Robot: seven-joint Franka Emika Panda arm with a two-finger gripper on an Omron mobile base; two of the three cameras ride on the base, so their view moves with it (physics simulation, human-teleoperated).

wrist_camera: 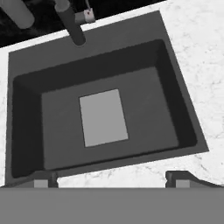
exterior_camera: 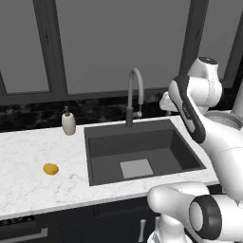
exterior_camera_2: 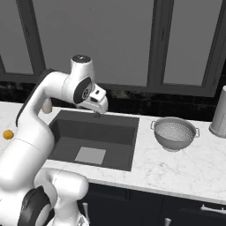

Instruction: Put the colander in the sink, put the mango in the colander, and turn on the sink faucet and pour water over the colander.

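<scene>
Jaws spread wide and empty above the sink (wrist_camera: 26, 127), colander (exterior_camera_2: 175, 133) on counter (exterior_camera_2: 176, 167) right of it.

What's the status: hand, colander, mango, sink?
Hand open, holding nothing, above sink. Colander on counter right of sink. Mango on counter left. Basin bare, nothing in the way.

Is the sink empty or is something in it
Empty. The sink shows only its bare floor with the lighter square; the colander sits on the counter to its right, the mango to its left.
</scene>
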